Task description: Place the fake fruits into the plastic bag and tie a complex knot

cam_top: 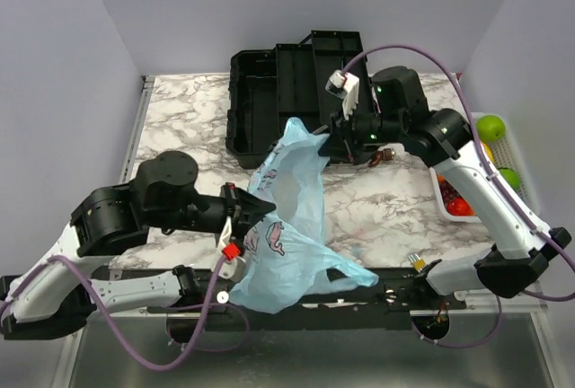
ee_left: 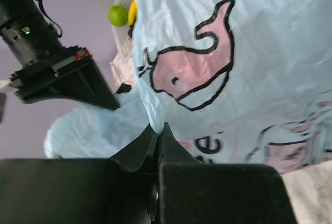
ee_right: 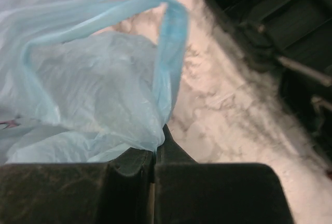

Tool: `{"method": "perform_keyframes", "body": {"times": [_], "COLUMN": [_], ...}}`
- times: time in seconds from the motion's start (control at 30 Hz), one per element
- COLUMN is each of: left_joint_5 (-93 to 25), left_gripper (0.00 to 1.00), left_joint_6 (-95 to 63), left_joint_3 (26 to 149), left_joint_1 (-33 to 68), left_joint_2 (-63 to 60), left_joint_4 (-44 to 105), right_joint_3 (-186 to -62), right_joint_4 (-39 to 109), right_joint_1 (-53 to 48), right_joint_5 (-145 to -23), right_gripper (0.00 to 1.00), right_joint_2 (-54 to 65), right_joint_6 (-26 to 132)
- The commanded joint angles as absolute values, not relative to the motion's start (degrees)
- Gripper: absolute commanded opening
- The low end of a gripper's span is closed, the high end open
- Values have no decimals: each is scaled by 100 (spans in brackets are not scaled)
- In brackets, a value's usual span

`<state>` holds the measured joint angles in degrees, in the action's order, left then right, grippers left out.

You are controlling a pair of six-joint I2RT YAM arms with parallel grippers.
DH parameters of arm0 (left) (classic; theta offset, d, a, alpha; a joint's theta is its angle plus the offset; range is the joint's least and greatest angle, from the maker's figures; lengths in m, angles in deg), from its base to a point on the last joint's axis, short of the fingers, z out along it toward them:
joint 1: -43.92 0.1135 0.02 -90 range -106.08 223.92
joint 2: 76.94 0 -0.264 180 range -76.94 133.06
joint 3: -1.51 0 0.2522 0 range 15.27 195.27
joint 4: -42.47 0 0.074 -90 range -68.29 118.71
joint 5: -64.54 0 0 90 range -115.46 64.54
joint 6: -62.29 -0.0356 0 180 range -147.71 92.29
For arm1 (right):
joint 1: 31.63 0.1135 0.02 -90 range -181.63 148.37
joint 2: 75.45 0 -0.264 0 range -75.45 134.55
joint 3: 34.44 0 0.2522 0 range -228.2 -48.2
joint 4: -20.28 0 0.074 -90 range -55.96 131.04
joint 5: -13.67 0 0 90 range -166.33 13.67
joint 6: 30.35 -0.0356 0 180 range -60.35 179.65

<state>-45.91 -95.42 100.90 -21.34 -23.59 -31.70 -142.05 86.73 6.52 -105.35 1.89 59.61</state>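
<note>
The light-blue plastic bag [cam_top: 289, 226] with pink whale prints hangs stretched between both grippers over the marble table. My left gripper [cam_top: 266, 206] is shut on the bag's near-left rim, seen close up in the left wrist view [ee_left: 158, 128]. My right gripper [cam_top: 334, 139] is shut on the far rim, seen in the right wrist view [ee_right: 158, 140]. The bag's mouth [cam_top: 289, 186] gapes open between them. The fake fruits lie in a white mesh basket [cam_top: 503, 150] at the right edge: green ones [cam_top: 490, 127], a red one [cam_top: 460, 207]. No knot shows.
An open black toolbox [cam_top: 283, 96] stands at the back of the table, just behind the right gripper. The bag's lower end drapes over the table's front edge [cam_top: 296, 285]. A small yellow-tipped object [cam_top: 418, 263] lies near the right arm's base.
</note>
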Motion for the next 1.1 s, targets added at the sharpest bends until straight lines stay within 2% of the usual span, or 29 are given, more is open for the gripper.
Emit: {"method": "perform_keyframes", "body": {"times": [0.0,0.1,0.17,0.2,0.27,0.3,0.33,0.43,0.47,0.5,0.77,0.97,1.03,1.07], "left_joint_5": [-5833,-5280,-4848,-4591,-4321,-4291,-4275,-4238,-4197,-4158,-3821,-3047,-2941,-2948], "left_gripper": [0,0,0,0,0,0,0,0,0,0,0,0,0,0], "left_joint_6": [-7986,-7755,-7770,-7636,-7492,-7459,-7423,-7373,-7355,-7357,-7324,-7136,-7070,-7120], "left_joint_3": [9640,8598,7767,7360,6818,6625,6381,5966,5914,5855,5570,5674,5676,5645], "left_joint_1": [-1593,-1544,-1532,-1530,-1523,-1523,-1514,-1515,-1514,-1515,-1515,-1515,-1515,-1515], "left_joint_2": [-2491,-2878,-3249,-3420,-3749,-3898,-4083,-4477,-4552,-4598,-4740,-4488,-4475,-4427], "left_joint_4": [-2842,-1789,-964,-428,43,204,373,734,776,810,1294,1648,1798,2006], "right_joint_3": [-14882,-15072,-15312,-15454,-15548,-15433,-15206,-13899,-13415,-13066,-11577,-11690,-11718,-10934], "right_joint_4": [8720,8412,8321,8347,8536,8660,8722,8287,8062,7805,7304,7177,7404,7338], "right_joint_1": [567,536,443,384,241,207,194,185,185,183,149,-111,-442,-597], "right_joint_5": [-9633,-9308,-9252,-9274,-9461,-9647,-9771,-10291,-10395,-10456,-10183,-10262,-10462,-11192], "right_gripper": [5,17,29,39,70,80,85,89,97,100,100,100,100,100], "right_joint_2": [980,1258,1409,1457,1516,1482,1393,732,418,191,-768,-1350,-1397,-1504], "right_joint_6": [6801,6939,6923,6879,6734,6628,6473,5741,5470,5109,3529,2900,2838,2546]}}
